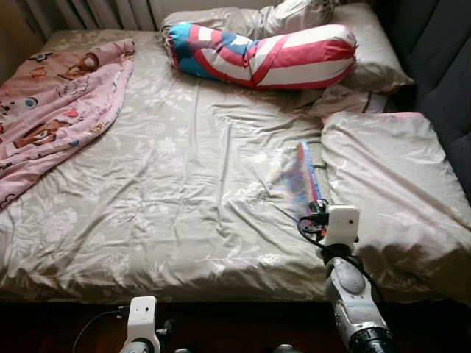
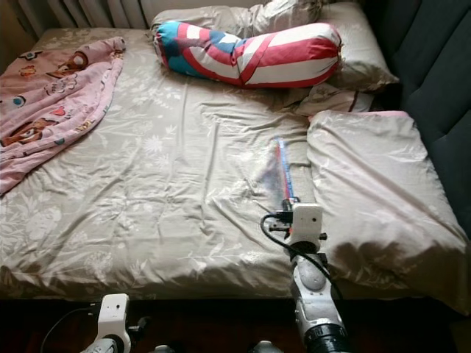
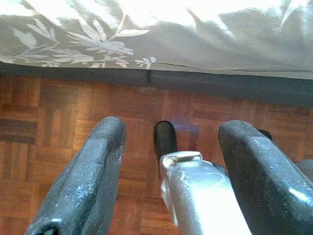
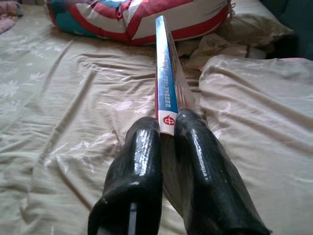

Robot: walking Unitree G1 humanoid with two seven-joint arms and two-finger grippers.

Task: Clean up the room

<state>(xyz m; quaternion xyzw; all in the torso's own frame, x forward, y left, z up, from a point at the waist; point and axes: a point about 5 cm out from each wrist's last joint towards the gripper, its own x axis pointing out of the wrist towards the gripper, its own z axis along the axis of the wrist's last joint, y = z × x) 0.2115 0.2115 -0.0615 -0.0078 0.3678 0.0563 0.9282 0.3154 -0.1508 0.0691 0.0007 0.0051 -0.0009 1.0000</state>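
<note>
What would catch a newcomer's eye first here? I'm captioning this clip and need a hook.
The striped red, white and blue bolster pillow stands out at the head of the bed, with a pink cartoon blanket heaped at the bed's left edge. Nearer, the right end effector is shut on a thin blue-spined book, held edge-up over the sheet beside a beige pillow.

Book (image 4: 165, 83) spine: red round logo, small white characters, unreadable.
</note>
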